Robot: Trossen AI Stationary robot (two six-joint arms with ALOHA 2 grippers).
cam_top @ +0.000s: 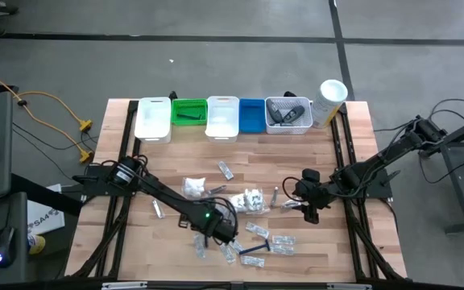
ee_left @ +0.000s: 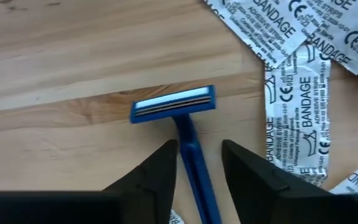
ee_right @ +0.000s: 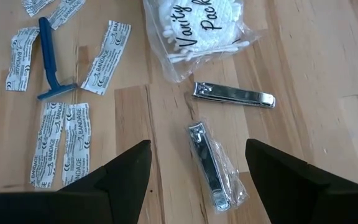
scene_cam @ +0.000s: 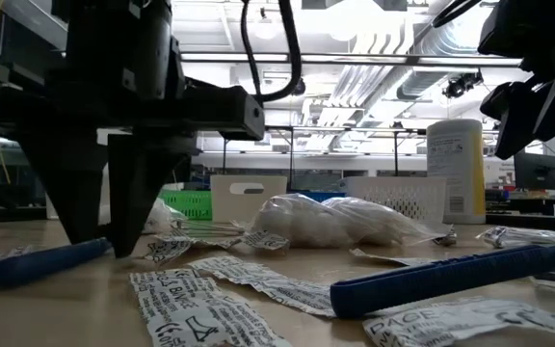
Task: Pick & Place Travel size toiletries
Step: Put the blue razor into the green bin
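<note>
A blue razor [ee_left: 191,134] lies flat on the wooden table, head away from the wrist. My left gripper [ee_left: 199,144] points down over it, open, one finger on each side of the razor's handle [ee_left: 197,180], close to it. In the high view this gripper [cam_top: 218,234] is at the near middle of the table. My right gripper [ee_right: 197,146] hangs open above the table, right of centre [cam_top: 306,208]. Below it lie a bare nail clipper [ee_right: 233,95] and a clipper in a clear sachet [ee_right: 210,165]. Nothing is between its fingers.
Bandage strips [ee_left: 294,112], a bag of cotton swabs [ee_right: 197,25] and a second blue razor [ee_right: 50,59] are scattered mid-table. Along the far edge stand white [cam_top: 153,118], green [cam_top: 189,113], white [cam_top: 222,117] and blue [cam_top: 252,115] bins, a white basket [cam_top: 288,115] and a white canister [cam_top: 329,101].
</note>
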